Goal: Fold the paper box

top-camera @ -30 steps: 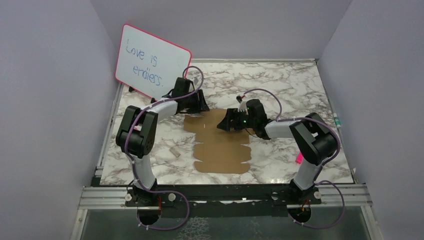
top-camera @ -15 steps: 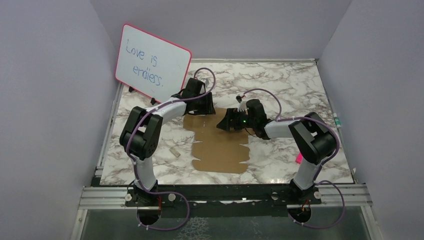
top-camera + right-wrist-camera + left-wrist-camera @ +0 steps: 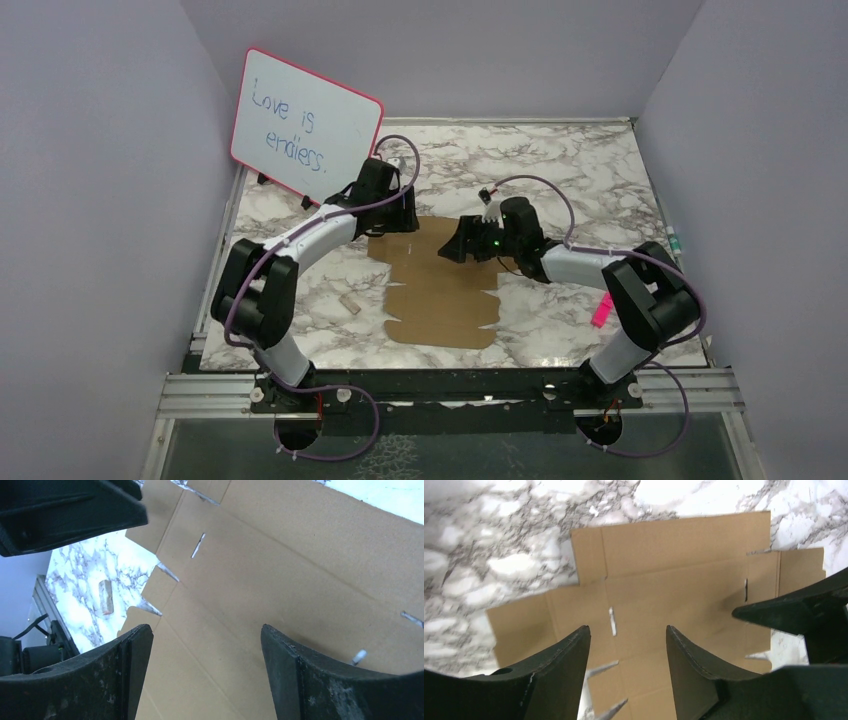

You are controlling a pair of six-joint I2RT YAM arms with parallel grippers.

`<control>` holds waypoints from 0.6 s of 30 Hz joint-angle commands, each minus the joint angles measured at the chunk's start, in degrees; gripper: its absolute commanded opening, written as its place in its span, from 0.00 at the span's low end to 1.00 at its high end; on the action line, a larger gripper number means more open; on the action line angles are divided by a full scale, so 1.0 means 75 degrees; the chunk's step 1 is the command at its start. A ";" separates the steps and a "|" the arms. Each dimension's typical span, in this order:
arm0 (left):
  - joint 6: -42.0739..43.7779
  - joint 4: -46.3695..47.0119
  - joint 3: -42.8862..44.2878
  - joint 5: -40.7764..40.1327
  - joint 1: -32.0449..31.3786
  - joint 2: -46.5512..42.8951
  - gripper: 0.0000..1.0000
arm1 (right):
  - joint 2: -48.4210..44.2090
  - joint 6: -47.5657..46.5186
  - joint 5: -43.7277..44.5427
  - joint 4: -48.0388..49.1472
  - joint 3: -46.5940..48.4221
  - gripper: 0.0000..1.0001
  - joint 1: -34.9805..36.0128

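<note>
The paper box [image 3: 440, 295] is a flat brown die-cut cardboard sheet with flaps and notches, lying in the middle of the marble table. It fills the left wrist view [image 3: 674, 595] and the right wrist view [image 3: 280, 580]. My left gripper [image 3: 392, 228] hovers over the sheet's far left corner, open and empty; its jaws [image 3: 626, 630] stand apart above the cardboard. My right gripper [image 3: 455, 246] is over the sheet's far right part, open and empty [image 3: 205, 630]. The two grippers face each other closely.
A pink-framed whiteboard [image 3: 305, 125] stands at the back left, close behind the left arm. A small tan scrap [image 3: 348, 303] lies left of the sheet. A pink marker [image 3: 600, 311] lies at the right. Purple walls enclose the table.
The left arm has swung: its elbow moved left and its gripper rose a little over the sheet's far left corner. The right gripper stayed roughly in place.
</note>
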 commanded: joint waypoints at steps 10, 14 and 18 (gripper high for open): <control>-0.0658 0.0392 -0.2778 0.0322 -0.0032 -0.2386 0.62 | -0.0785 0.0478 -0.0572 0.0166 -0.1237 0.85 0.0075; -0.0926 0.0884 -0.3198 0.0608 -0.0025 -0.2451 0.62 | -0.0693 0.0554 -0.0615 0.0297 -0.1348 0.85 0.0089; -0.1028 0.1119 -0.3296 0.0684 -0.0027 -0.2183 0.62 | -0.0523 0.0593 -0.0647 0.0401 -0.1366 0.85 0.0107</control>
